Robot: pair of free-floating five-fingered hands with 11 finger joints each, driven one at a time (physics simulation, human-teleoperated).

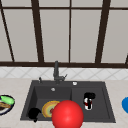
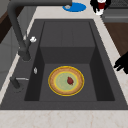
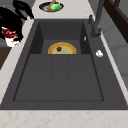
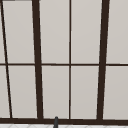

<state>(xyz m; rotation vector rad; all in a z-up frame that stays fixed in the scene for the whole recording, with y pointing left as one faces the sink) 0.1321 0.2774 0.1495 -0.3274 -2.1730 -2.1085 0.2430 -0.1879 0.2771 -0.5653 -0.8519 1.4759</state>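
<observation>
Kitchen sink (image 1: 27,105) set in desk: plate (image 2: 66,80) flat in basin; right robot hand (image 1: 88,96) clamped around cup (image 1: 87,103), upright above drainer; left robot hand (image 1: 33,113) idle, fingers curled, empty.

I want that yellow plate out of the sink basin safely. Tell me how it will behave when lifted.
The plate looks rigid and shallow, so it should probably hold its shape. It lies flat on the basin floor of the sink, so getting under its rim may be awkward. The small red piece on it could slide if the plate is tilted.
</observation>
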